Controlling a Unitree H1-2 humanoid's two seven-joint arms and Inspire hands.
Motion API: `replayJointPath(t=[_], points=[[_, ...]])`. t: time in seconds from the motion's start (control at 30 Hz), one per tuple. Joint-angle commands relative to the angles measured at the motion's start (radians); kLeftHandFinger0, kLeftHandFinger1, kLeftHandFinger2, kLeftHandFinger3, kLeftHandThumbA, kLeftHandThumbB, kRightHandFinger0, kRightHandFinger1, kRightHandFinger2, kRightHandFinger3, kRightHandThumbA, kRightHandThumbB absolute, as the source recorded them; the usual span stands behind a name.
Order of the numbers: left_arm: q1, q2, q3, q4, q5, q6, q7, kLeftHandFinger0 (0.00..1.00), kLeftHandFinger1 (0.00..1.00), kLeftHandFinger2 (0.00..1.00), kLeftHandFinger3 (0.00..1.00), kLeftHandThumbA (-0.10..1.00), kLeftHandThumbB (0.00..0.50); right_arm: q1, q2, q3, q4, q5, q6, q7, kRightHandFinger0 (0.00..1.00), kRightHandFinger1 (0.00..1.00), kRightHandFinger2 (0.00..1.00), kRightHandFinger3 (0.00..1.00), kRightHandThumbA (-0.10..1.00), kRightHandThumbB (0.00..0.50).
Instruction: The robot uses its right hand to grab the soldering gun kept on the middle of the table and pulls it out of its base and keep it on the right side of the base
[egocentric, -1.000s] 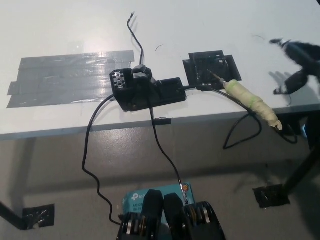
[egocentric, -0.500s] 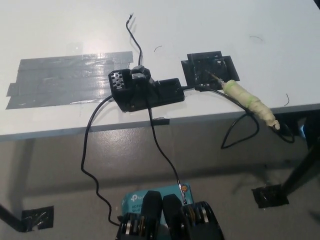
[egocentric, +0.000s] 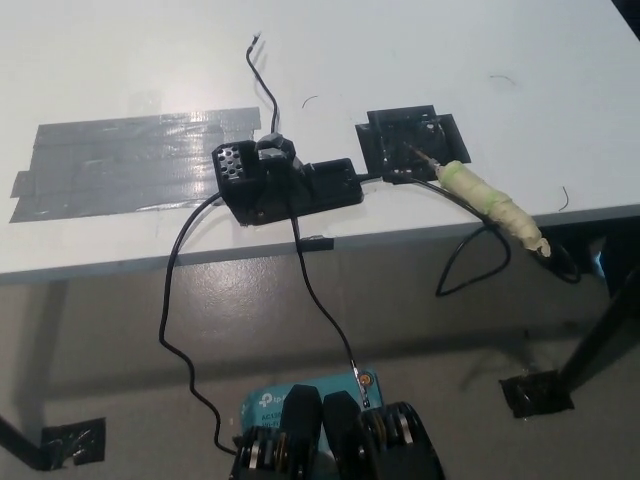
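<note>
Electronics workshop: soldering gun (egocentric: 492, 203), cables (egocentric: 180, 300)

Grey tape patch (egocentric: 125, 160) lying at nine o'clock on white table (egocentric: 400, 50); black tape pieces (egocentric: 537, 392) sticking on floor at five and seven o'clock.

Base: I see the base (egocentric: 285, 182) mid-table (egocentric: 120, 60).
Tape: the tape patch (egocentric: 110, 165) lies left of it.
Pad: the square pad (egocentric: 410, 143) sits right of it.
Soldering gun: the soldering gun (egocentric: 490, 205) lies with its tip on the pad, handle past the table's front edge.
</note>
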Motion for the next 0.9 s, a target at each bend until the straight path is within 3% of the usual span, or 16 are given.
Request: replayJointPath(t=[0.0, 0.1, 0.5, 0.6, 0.67, 0.87], points=[[0.011, 0.009, 0.026, -0.025, -0.030, -0.017, 0.027, 0.84, 0.93, 1.00, 1.00, 0.53, 0.208, 0.004, -0.046, 0.050, 0.015, 0.055, -0.161, -0.096, 1.00, 1.00, 1.00, 1.00, 0.45, 0.274], [0.002, 0.010, 0.033, -0.032, -0.032, -0.001, 0.021, 0.82, 0.90, 1.00, 1.00, 0.52, 0.211, 0.009, -0.062, 0.084, 0.036, 0.060, -0.194, -0.121, 1.00, 1.00, 1.00, 1.00, 0.47, 0.294], [0.001, 0.015, 0.051, -0.036, -0.056, -0.002, 0.016, 0.79, 0.88, 0.98, 1.00, 0.52, 0.207, 0.008, -0.135, 0.176, 0.052, 0.082, -0.135, -0.161, 1.00, 1.00, 1.00, 1.00, 0.37, 0.265], [0.001, 0.014, 0.050, -0.040, -0.055, 0.005, 0.015, 0.80, 0.88, 0.98, 1.00, 0.51, 0.206, 0.018, -0.152, 0.195, 0.042, 0.076, -0.134, -0.170, 1.00, 1.00, 1.00, 1.00, 0.39, 0.276], [0.003, 0.015, 0.053, -0.042, -0.057, 0.008, 0.015, 0.80, 0.88, 0.99, 1.00, 0.52, 0.218, 0.026, -0.184, 0.230, 0.046, 0.038, -0.160, -0.171, 1.00, 1.00, 1.00, 1.00, 0.44, 0.253], [0.011, 0.020, 0.056, -0.047, -0.064, -0.004, 0.016, 0.78, 0.86, 0.98, 1.00, 0.53, 0.220, 0.031, -0.224, 0.277, 0.052, 0.044, -0.170, -0.186, 1.00, 1.00, 1.00, 1.00, 0.37, 0.267]])
